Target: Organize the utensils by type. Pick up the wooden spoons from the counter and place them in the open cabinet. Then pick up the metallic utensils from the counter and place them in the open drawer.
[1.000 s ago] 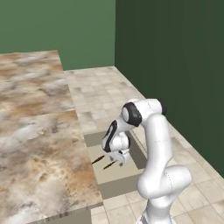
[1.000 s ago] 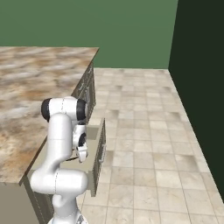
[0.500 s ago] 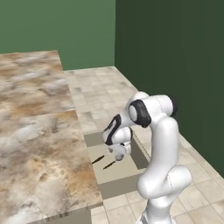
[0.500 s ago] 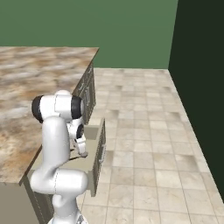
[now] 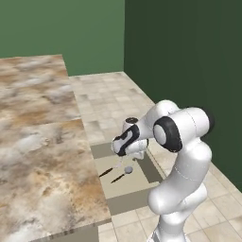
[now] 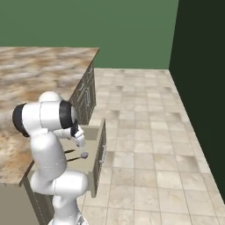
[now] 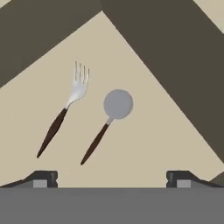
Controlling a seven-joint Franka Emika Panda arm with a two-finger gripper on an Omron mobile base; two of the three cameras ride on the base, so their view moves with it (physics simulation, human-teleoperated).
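Open drawer (image 7: 183, 144) floor free at right – fork (image 7: 65, 109), spoon (image 7: 107, 120) occupy left.

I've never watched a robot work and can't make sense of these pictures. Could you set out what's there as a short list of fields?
place: rendered kitchen, green walls, tiled floor
worktop: beige-and-brown marbled stone counter
drawer: shallow beige open drawer with a darker rim, pulled out below the counter edge
in the drawer: silvery fork with a dark handle; round grey-headed spoon with a dark handle; they lie side by side, apart, flat on the drawer floor
gripper: two-finger gripper above the drawer, fingers wide apart, holding nothing
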